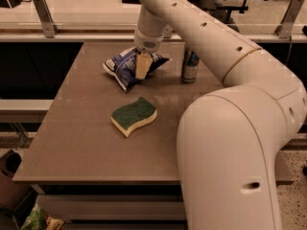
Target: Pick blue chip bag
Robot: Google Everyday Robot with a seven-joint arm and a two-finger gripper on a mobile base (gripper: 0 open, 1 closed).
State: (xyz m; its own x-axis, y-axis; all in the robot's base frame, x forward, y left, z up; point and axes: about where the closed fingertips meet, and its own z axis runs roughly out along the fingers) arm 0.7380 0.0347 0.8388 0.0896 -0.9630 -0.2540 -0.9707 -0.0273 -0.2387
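The blue chip bag [125, 67] is a crumpled, shiny dark-blue foil bag with white patches. It lies on the far middle part of the brown table [81, 138]. My gripper [143, 67] comes down from the white arm onto the right half of the bag and is in contact with it. The part of the bag behind the gripper is hidden. The bag rests on the table top.
A blue-and-silver drink can [190, 66] stands upright just right of the bag. A green-topped yellow wavy sponge [134, 116] lies nearer the middle of the table. My large white arm fills the right foreground. A rail and a glass partition [43, 16] run behind the table.
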